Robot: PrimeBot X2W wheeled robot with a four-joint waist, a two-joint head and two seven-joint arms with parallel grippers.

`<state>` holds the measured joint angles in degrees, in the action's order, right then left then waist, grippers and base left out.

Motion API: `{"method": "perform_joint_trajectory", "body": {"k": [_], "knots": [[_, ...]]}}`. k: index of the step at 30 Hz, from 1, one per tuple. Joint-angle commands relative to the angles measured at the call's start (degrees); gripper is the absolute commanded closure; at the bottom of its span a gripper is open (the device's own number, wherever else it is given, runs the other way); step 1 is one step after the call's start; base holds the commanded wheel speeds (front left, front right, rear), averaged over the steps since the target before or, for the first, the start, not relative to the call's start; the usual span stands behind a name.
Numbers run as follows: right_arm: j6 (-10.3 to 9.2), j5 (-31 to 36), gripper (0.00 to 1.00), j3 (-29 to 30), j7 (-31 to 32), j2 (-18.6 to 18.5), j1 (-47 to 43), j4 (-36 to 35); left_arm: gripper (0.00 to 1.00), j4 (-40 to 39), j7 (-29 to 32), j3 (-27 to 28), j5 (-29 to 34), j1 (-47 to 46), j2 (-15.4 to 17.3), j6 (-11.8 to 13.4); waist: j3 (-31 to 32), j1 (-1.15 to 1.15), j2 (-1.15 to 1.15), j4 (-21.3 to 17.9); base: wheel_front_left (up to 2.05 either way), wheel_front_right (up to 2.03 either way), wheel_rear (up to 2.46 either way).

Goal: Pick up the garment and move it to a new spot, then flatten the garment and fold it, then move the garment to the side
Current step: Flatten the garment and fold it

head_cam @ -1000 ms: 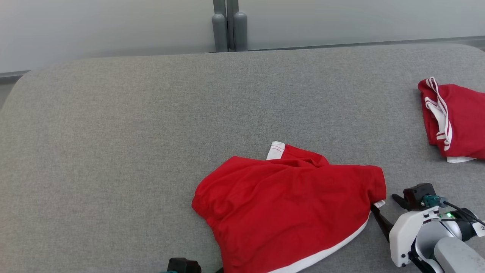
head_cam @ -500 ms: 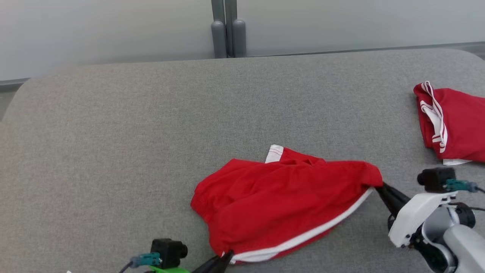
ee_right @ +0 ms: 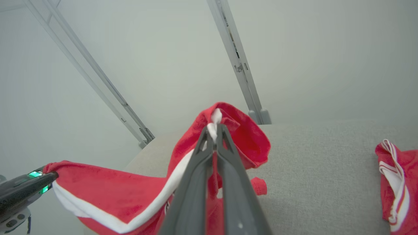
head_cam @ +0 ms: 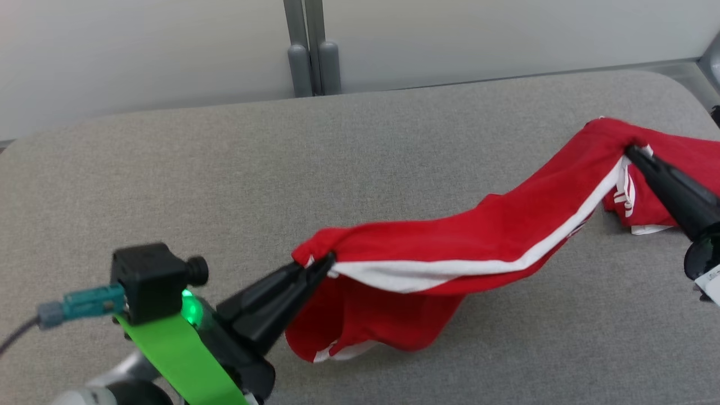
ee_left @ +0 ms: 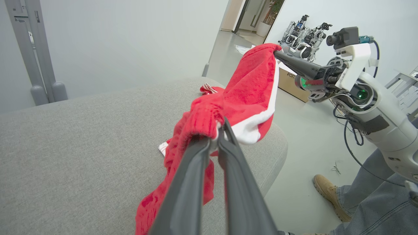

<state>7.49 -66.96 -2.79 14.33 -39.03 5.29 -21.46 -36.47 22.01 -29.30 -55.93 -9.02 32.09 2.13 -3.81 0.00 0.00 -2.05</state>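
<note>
Above the desk (head_cam: 169, 169), the left claw (head_cam: 329, 260) and right claw (head_cam: 630, 151) are clenching opposite ends of the garment (head_cam: 478, 236), which is sagging between them. A second garment (ee_right: 409, 163) is lying nearby.

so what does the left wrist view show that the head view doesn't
Left wrist view adds a person's tan boot and jeans, a cardboard box and parked robots beyond the table. Head view adds the green band and camera behind the left gripper. Shared: the red garment strung between the left gripper and right gripper, both shut on it.
</note>
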Motion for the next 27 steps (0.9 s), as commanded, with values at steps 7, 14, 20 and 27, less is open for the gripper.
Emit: {"method": "perform_joint_trajectory", "body": {"k": [7,14,20,27], "knots": [[-0.01,5.13,1.0,3.08,8.34,3.2,21.27,4.74,1.0,7.27,9.38,6.74,-2.97,-25.44,-0.13,1.75,-14.71,0.0,0.0,-1.89,0.0,0.0,0.0],[-0.08,26.72,1.0,4.26,9.68,17.72,54.28,25.97,1.0,31.73,8.44,7.57,5.17,-54.93,-5.58,1.34,-28.49,0.0,0.0,-2.16,0.0,0.0,0.0],[-0.09,41.67,1.0,9.16,-5.53,31.36,74.12,43.61,1.0,55.5,-12.15,6.82,16.67,-72.96,-10.03,-5.34,-33.38,0.0,0.0,-2.64,0.0,0.0,0.0],[-0.07,43.84,1.0,5.12,-14.19,34.02,72.18,56.38,1.0,69.96,-25.55,3.44,16.56,-69.98,-13.15,-9.21,-33.9,0.0,0.0,-1.97,0.0,0.0,0.0]]}}
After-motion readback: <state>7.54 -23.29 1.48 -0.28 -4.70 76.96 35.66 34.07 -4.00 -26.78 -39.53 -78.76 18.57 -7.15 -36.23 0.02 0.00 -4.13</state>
